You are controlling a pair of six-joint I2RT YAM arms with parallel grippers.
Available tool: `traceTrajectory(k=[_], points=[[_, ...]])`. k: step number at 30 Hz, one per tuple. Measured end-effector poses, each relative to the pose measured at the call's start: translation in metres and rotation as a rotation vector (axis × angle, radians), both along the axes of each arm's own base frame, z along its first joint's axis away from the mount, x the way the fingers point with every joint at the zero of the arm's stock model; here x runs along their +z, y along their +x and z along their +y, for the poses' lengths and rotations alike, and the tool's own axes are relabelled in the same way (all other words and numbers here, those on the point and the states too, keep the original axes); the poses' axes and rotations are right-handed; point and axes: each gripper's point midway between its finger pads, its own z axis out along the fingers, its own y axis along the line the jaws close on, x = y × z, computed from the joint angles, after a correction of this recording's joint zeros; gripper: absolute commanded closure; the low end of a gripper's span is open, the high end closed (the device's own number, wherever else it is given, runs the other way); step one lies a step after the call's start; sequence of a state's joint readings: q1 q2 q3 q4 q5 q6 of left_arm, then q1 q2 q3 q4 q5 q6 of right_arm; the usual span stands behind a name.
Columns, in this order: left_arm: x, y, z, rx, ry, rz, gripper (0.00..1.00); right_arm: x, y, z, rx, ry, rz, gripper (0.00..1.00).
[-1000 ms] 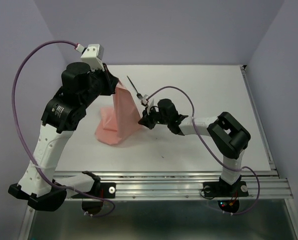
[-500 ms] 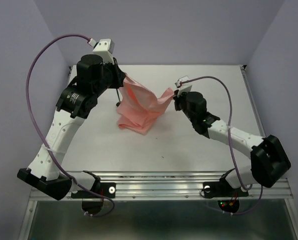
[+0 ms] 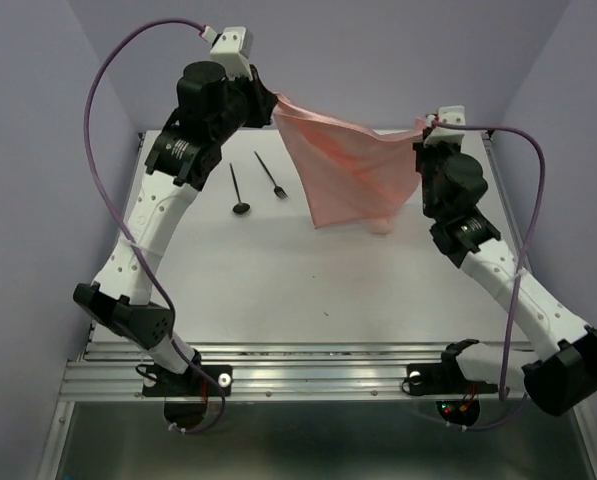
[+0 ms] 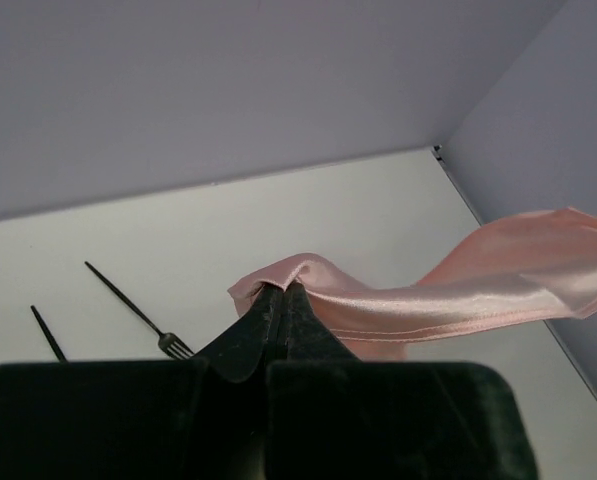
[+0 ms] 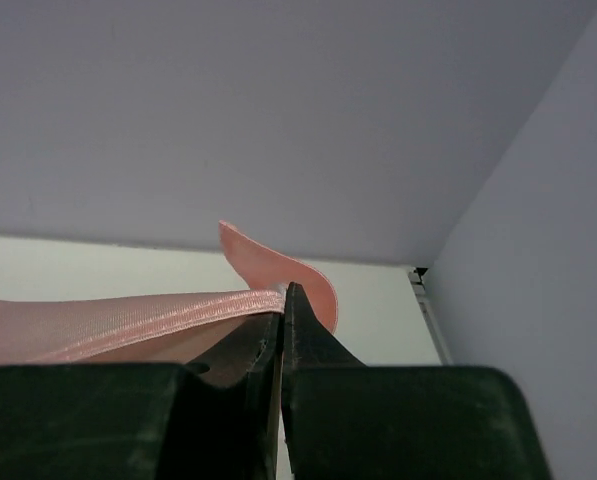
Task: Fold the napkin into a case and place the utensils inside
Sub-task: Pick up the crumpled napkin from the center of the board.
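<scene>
The pink napkin (image 3: 348, 170) hangs stretched in the air between both arms, high over the back of the table. My left gripper (image 3: 275, 103) is shut on its left corner, and the wrist view shows the cloth (image 4: 458, 290) pinched at the gripper (image 4: 283, 290) tips. My right gripper (image 3: 421, 127) is shut on the opposite corner, where the hem (image 5: 168, 318) runs into the closed gripper (image 5: 284, 292). The napkin sags in loose folds below the held edge. The black spoon (image 3: 238, 190) and black fork (image 3: 271, 175) lie on the table at the back left, under the left arm; the fork (image 4: 138, 312) also shows in the left wrist view.
White tabletop (image 3: 328, 280) bounded by lilac walls at back and sides. A metal rail (image 3: 328, 365) runs along the near edge by the arm bases. Purple cables (image 3: 103, 110) loop above both arms.
The right arm rose and both arms spread apart, lifting the napkin off the table and pulling it taut. The right gripper stayed closed on its corner. The spoon and fork now lie uncovered.
</scene>
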State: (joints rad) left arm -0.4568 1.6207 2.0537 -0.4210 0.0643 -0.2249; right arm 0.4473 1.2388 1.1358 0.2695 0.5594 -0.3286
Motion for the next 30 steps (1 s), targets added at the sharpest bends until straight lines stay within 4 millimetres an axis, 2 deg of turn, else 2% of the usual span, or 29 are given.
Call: traceTrajectory(k=[1, 2, 5, 8, 9, 10, 11, 12, 13, 15, 16, 17, 19, 25, 30], points=[[-0.004, -0.004, 0.000, -0.008, -0.001, 0.000, 1.00, 0.005, -0.013, -0.009, -0.017, 0.007, -0.015, 0.99], [-0.015, -0.012, 0.002, -0.021, 0.006, 0.019, 1.00, 0.002, -0.023, -0.015, -0.032, 0.012, -0.013, 0.99], [-0.053, -0.036, 0.003, -0.074, 0.005, 0.062, 1.00, -0.013, -0.056, -0.031, -0.039, 0.076, -0.001, 0.98], [-0.119, -0.071, 0.001, -0.142, -0.003, 0.169, 1.00, -0.065, -0.080, -0.031, -0.010, 0.198, 0.112, 0.94], [-0.146, -0.081, 0.001, -0.158, -0.008, 0.220, 1.00, -0.088, -0.085, -0.030, -0.008, 0.236, 0.168, 0.83], [-0.178, -0.091, 0.001, -0.171, -0.012, 0.293, 1.00, -0.118, -0.091, -0.026, -0.016, 0.315, 0.247, 0.63], [-0.208, -0.099, 0.002, -0.173, -0.006, 0.361, 1.00, -0.130, -0.093, -0.026, -0.024, 0.334, 0.283, 0.54], [-0.224, -0.102, 0.002, -0.173, -0.004, 0.401, 1.00, -0.147, -0.097, -0.024, -0.037, 0.371, 0.334, 0.43], [-0.246, -0.108, 0.002, -0.172, -0.008, 0.448, 1.00, -0.176, -0.100, -0.016, -0.048, 0.434, 0.434, 0.34], [-0.283, -0.120, 0.007, -0.159, -0.001, 0.540, 1.00, -0.209, -0.104, -0.004, -0.061, 0.514, 0.552, 0.32], [-0.291, -0.123, 0.008, -0.154, 0.000, 0.559, 1.00, -0.229, -0.109, 0.001, -0.079, 0.554, 0.621, 0.31], [-0.300, -0.127, 0.010, -0.146, 0.003, 0.583, 1.00, -0.240, -0.113, 0.003, -0.094, 0.573, 0.660, 0.30], [-0.306, -0.127, 0.012, -0.136, 0.004, 0.592, 1.00, -0.262, -0.126, 0.002, -0.164, 0.642, 0.734, 0.30], [-0.300, -0.119, 0.012, -0.118, -0.013, 0.552, 1.00, -0.277, -0.147, -0.011, -0.294, 0.702, 0.793, 0.33], [-0.305, -0.120, 0.015, -0.103, -0.015, 0.554, 1.00, -0.300, -0.161, -0.014, -0.378, 0.713, 0.884, 0.30]])
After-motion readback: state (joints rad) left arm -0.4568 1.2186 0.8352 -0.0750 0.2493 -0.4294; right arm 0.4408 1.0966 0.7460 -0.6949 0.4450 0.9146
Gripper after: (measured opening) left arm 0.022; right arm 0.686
